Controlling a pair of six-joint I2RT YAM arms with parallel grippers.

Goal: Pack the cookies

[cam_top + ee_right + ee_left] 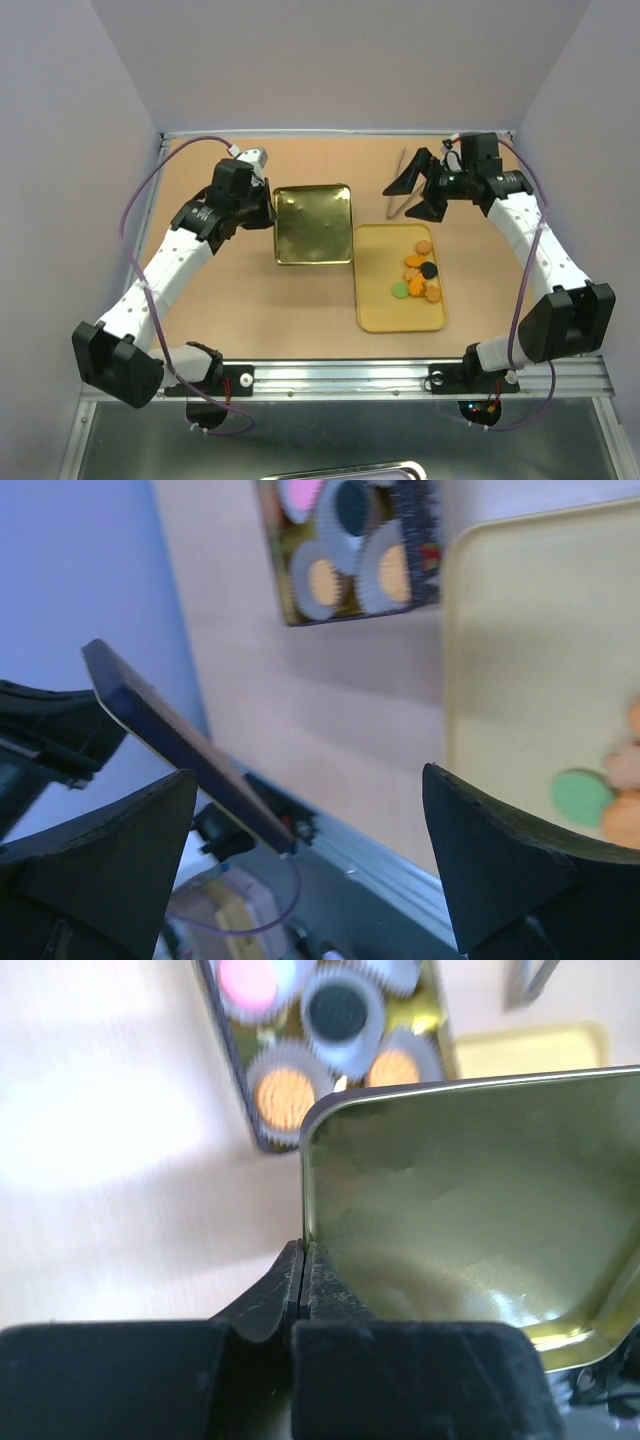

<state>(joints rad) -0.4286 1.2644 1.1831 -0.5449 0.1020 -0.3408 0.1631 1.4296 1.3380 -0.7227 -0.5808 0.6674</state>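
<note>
1. Two claws: my left claw [262, 212] pinches the edge of a gold lid [313, 224]; my right claw [416, 194] hangs spread wide.
2. Several cookies [420, 275] lie loose in the yellow tray [385, 300].
3. More cookies sit in paper cups [345, 1052] inside the tin [428, 550], below the lid I hold.

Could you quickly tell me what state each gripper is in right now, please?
Left gripper: closed on the edge of the tin lid.
Right gripper: open, holding nothing.

Top camera looks down from behind; both close wrist cameras share the tin [428, 530].
</note>
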